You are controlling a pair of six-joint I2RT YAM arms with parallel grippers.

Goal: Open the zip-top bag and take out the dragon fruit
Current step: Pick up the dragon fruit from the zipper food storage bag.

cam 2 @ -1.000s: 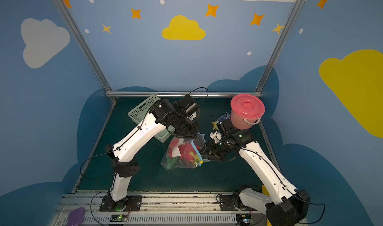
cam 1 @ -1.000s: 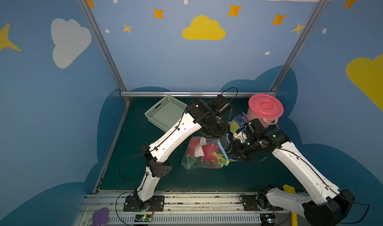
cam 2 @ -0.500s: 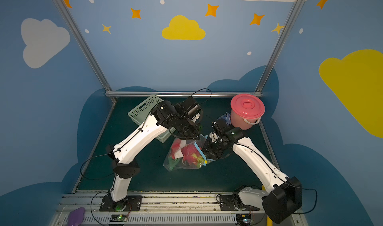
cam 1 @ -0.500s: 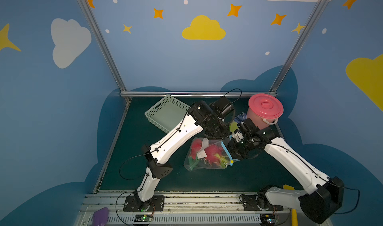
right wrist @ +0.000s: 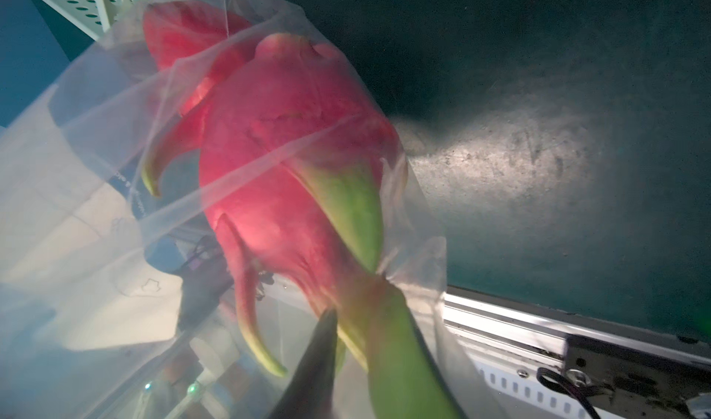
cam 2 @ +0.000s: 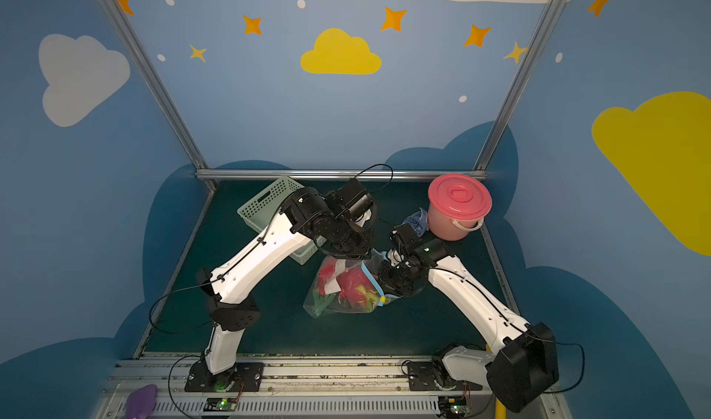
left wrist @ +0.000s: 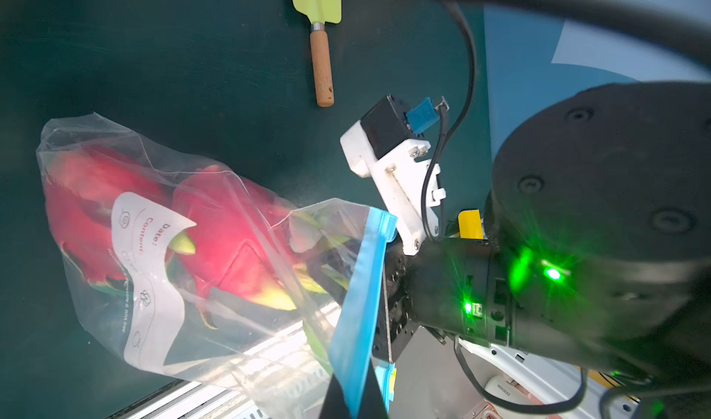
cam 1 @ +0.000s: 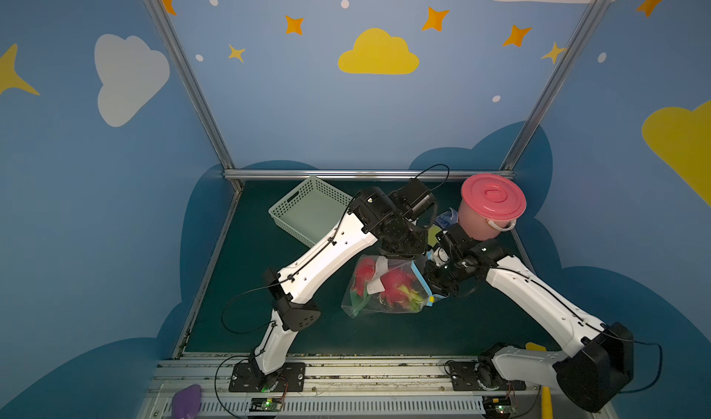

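Note:
The clear zip-top bag point(cam 1: 384, 294) point(cam 2: 327, 301) hangs low over the green table, held up by its light-blue zip strip point(left wrist: 361, 305). My left gripper point(left wrist: 356, 401) is shut on that strip from above. Red dragon fruit point(cam 1: 396, 282) point(cam 2: 350, 282) point(left wrist: 231, 236) with green scales sits inside, behind a white label point(left wrist: 150, 278). My right gripper point(right wrist: 365, 321) point(cam 1: 431, 282) reaches into the bag's open mouth. It is shut on a green scale of the nearest dragon fruit point(right wrist: 292, 148). One dark finger point(right wrist: 319, 359) shows; the other is hidden behind the scale.
A mint basket point(cam 1: 307, 209) stands at the back left under my left arm. A pink lidded bucket point(cam 1: 492, 201) stands at the back right, with a blue cloth point(cam 1: 448, 217) beside it. A yellow-green trowel point(left wrist: 321, 32) lies behind the bag.
My right gripper has pushed left into the bag's mouth and its jaws have narrowed onto the fruit's scale. The left gripper kept hold of the zip strip, and the bag shifted slightly right.

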